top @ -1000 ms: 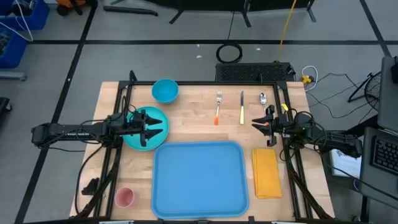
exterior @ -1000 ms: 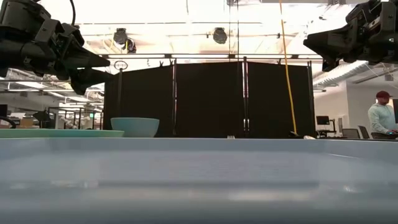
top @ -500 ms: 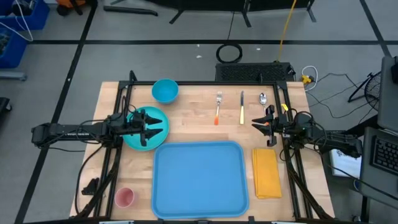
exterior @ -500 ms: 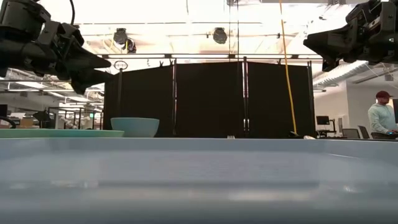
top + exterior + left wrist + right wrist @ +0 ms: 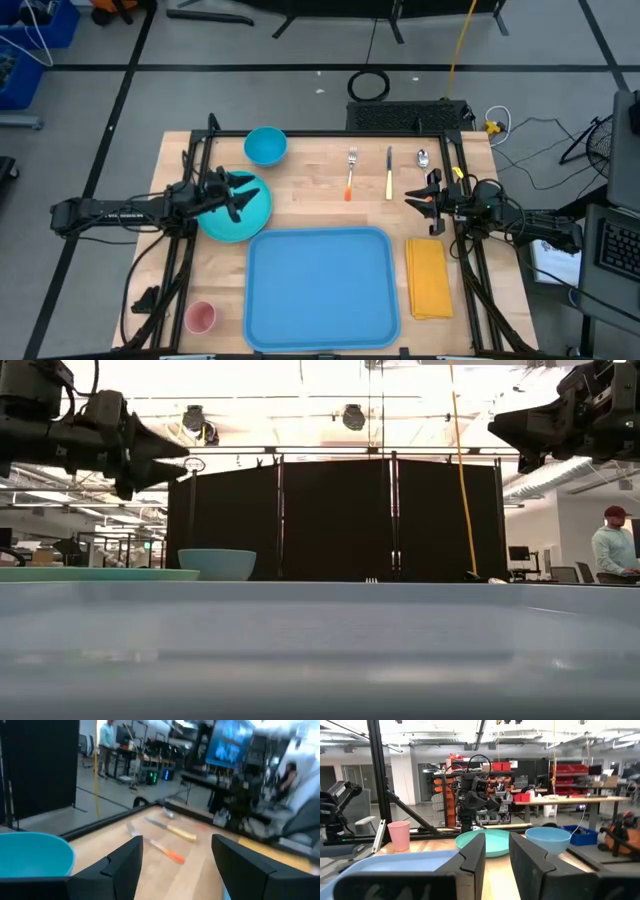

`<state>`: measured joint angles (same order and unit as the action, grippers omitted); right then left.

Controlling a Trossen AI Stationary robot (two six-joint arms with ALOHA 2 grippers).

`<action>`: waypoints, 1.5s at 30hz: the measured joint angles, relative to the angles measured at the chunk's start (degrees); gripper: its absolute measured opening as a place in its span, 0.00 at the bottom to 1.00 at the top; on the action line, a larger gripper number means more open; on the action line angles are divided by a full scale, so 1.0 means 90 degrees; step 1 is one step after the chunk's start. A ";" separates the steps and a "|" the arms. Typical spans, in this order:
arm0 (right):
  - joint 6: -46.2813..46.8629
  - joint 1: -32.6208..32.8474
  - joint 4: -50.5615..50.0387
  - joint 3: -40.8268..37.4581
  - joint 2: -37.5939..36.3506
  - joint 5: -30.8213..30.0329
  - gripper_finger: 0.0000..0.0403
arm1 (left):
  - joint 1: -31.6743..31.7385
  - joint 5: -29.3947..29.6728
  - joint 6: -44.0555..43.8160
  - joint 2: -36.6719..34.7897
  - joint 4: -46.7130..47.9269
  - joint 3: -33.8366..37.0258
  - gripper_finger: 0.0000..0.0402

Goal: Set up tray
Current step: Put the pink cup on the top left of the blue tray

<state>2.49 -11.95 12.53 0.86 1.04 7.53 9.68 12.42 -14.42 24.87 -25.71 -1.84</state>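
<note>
The light-blue tray (image 5: 320,285) lies flat at the table's near middle, with nothing on it. My left gripper (image 5: 243,192) hovers open above the teal plate (image 5: 232,212), which lies left of the tray's far left corner; in the low view the left gripper (image 5: 178,452) is level and well above the plate (image 5: 90,573). My right gripper (image 5: 410,197) is open in the air beyond the yellow napkin's (image 5: 428,277) far end. The left wrist view looks over the blue bowl (image 5: 30,852) toward the fork (image 5: 160,847) and knife (image 5: 172,830).
A blue bowl (image 5: 265,146) sits at the far left. Fork (image 5: 351,172), knife (image 5: 389,172) and spoon (image 5: 423,158) lie in a row at the far edge. A pink cup (image 5: 200,318) stands near the tray's near left corner. A person (image 5: 612,550) stands in the room beyond.
My left gripper has risen above the plate and tipped up from slanting downward to about level, swinging slightly toward the far edge. The right arm and all objects have kept still.
</note>
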 joint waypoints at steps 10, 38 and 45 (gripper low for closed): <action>-0.0067 0.0001 0.0201 0.0000 -0.0002 0.0002 0.19 | -0.1264 -0.1464 -0.2879 0.1510 0.6874 -0.4369 0.60; 0.0425 0.0001 0.0292 0.0000 -0.0002 0.0002 0.19 | -0.6807 -0.3606 -0.9754 0.6370 1.0251 -0.7238 0.60; 0.0482 0.0001 0.0297 0.0000 -0.0002 0.0004 0.19 | -0.7283 -0.2472 -0.9577 0.6406 1.0245 -0.7238 0.60</action>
<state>6.83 -11.94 15.20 0.86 1.02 7.57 -55.87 -9.83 -100.62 82.52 66.49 -66.98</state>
